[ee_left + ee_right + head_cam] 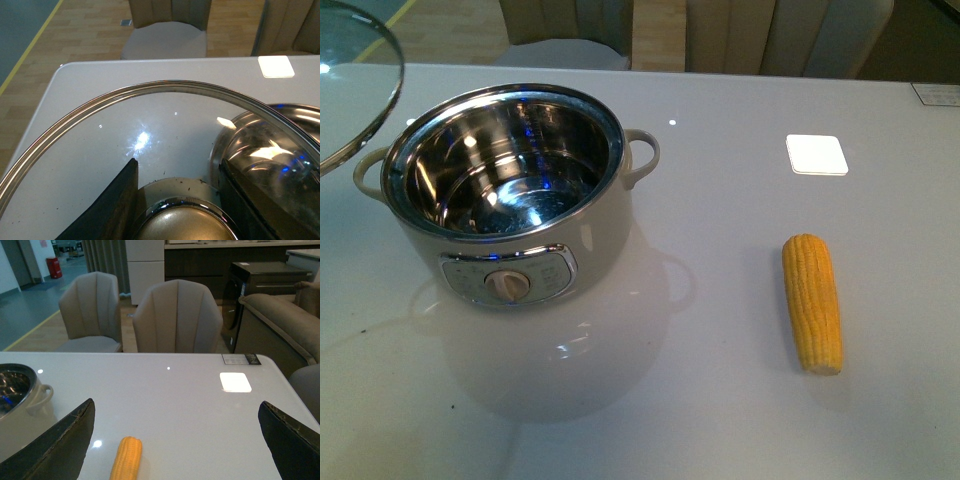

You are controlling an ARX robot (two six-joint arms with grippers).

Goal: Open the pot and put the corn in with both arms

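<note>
The pot (610, 230) stands uncovered on the white counter (720, 400), its steel inside shiny and holding nothing, its dial panel facing the camera. The corn (812, 302) lies flat on the counter well apart from it on the right, tapered tip pointing away from the robot. A small white square (817, 154) sits farther back. At the upper left of the front view, the rim of a glass lid (360, 90) hangs clear of the pot.

Only the left wrist view shows what holds it. The left end effector (182, 200) is clamped on the lid's metal knob (182, 222), black fingers (117, 205) on either side, with the pot's rim (280, 150) seen through the glass.

The right wrist view shows the right end effector (175, 440) with its fingers (60, 440) spread wide apart above the counter. The corn (126, 458) lies between them, the pot (20, 405) off to one side.

A broad stretch of counter separates pot and cob. Chairs (177, 315) line the far edge.
</note>
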